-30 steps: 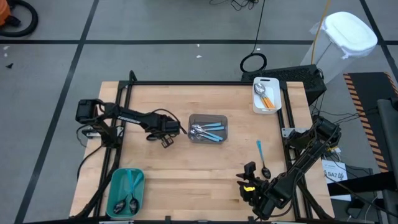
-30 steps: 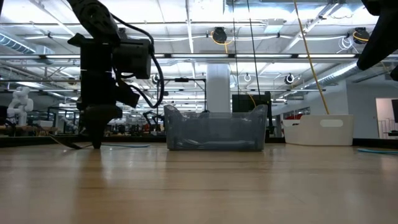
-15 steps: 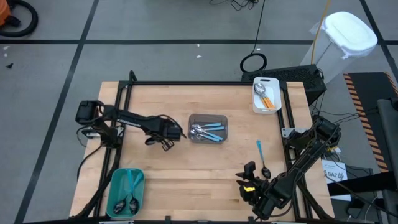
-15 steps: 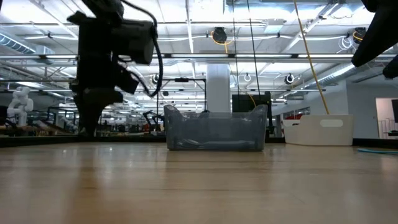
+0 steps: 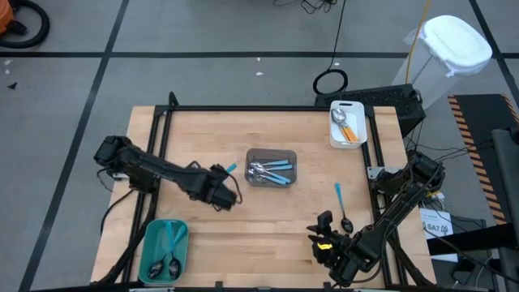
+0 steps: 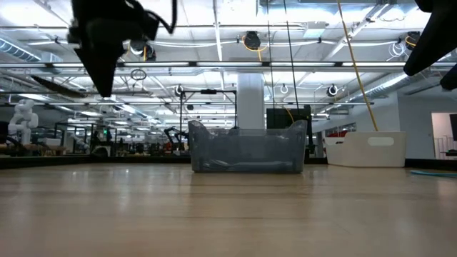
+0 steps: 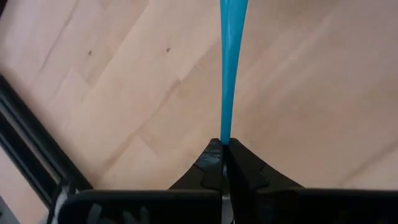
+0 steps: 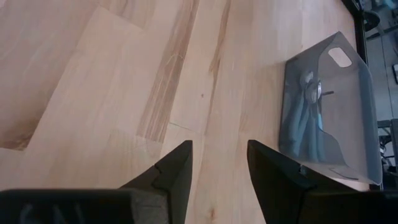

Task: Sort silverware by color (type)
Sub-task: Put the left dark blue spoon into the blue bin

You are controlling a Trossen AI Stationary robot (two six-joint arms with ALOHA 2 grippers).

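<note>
My left gripper [image 5: 225, 177] hovers left of the grey bin [image 5: 272, 167] and is shut on a spoon with a light-blue handle [image 7: 227, 74]; the spoon's bowl is hidden behind the fingers. The grey bin holds silver spoons with blue handles. A teal bin [image 5: 165, 248] at the near left corner holds black spoons. The white tray [image 5: 347, 123] at the far right holds orange-handled spoons. One black spoon with a blue handle [image 5: 341, 208] lies flat on the table. Just left of it, my right gripper [image 8: 217, 165] waits open near the near edge. My left gripper pinches the spoon's blue handle [image 7: 223, 138] between its two shut fingers [image 7: 210, 160]. The handle sticks out sideways from the fingertips, across the fingers. The spoon is lifted clear of the table; the fingers hold it near the bowl end of the handle.
A black frame [image 5: 268, 108] edges the wooden table. There is bare wood between the teal bin and the grey bin, and in front of my right gripper. In the low view the grey bin [image 6: 246, 148] and white tray [image 6: 371, 148] stand at the far side.
My left gripper has risen from the table beside the grey bin, where its tips stood on the wood. It has moved toward the near edge, carrying the blue-handled spoon. The right arm kept still.
</note>
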